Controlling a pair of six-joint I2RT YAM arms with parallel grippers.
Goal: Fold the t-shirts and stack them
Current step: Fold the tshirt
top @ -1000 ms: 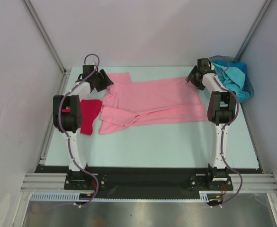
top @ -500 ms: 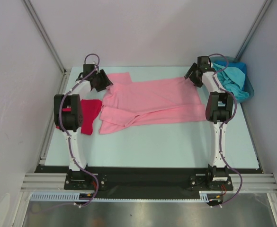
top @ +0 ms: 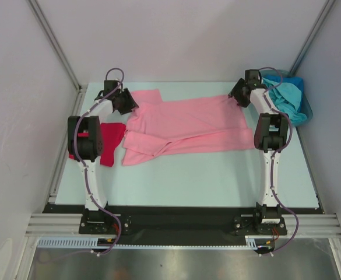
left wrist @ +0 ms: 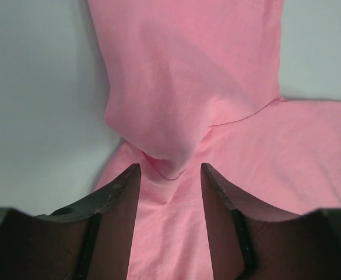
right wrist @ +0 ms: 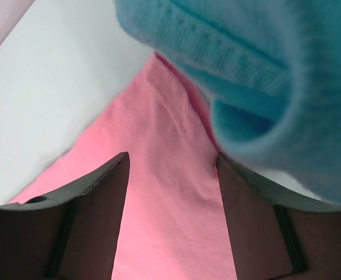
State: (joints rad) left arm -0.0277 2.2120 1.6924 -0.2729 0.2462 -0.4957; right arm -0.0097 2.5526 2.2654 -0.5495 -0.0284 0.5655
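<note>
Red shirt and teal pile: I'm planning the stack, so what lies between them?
The pink shirt lies spread over the table between the red shirt on the left and the teal pile on the right. The top view shows it.

1. Left gripper [top: 130,104] has dipped slightly. I now see it sitting on the left edge of the pink t-shirt [top: 185,121].
2. Right arm [top: 269,133]: the elbow has shifted a little left and the wrist has nudged toward the far wall.
3. Right gripper [top: 235,97] has eased a touch farther back at the shirt's far-right corner.
4. Both sets of jaws have narrowed a bit. In the wrist views I still see them apart, astride pink cloth.
</note>
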